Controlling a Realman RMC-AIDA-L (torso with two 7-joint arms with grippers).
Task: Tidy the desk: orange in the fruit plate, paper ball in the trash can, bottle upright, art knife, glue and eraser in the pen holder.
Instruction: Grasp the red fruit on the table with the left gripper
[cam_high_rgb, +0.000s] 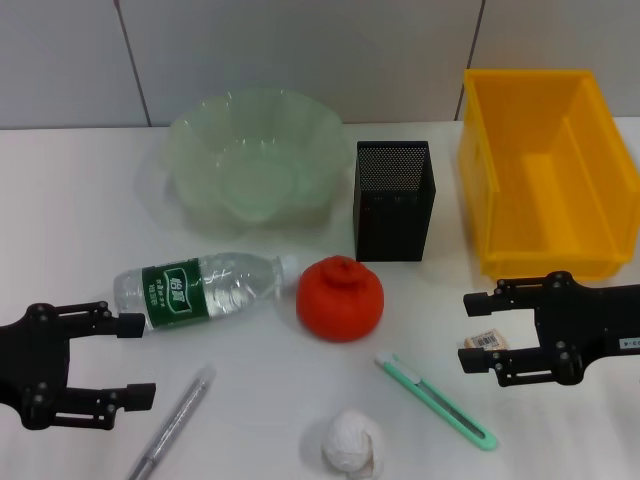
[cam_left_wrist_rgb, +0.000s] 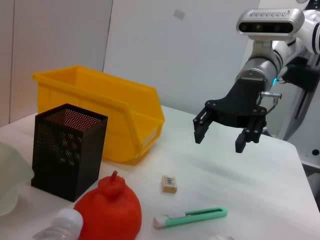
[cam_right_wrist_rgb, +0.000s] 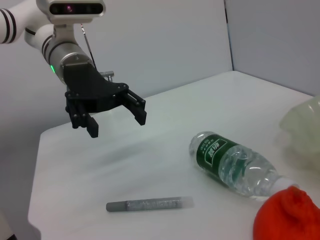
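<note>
Black right gripper (cam_high_rgb: 478, 335) hovers over the eraser (cam_high_rgb: 485, 340), jaws spread; left gripper (cam_high_rgb: 135, 357) likewise released.

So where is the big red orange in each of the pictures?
Head view: the orange sits mid-table, in front of the black pen holder.
Left wrist view: orange near the bottom edge, before the pen holder.
Right wrist view: only part of the orange shows, at the bottom corner.
Shared landmark: the bottle's white cap beside it.
</note>
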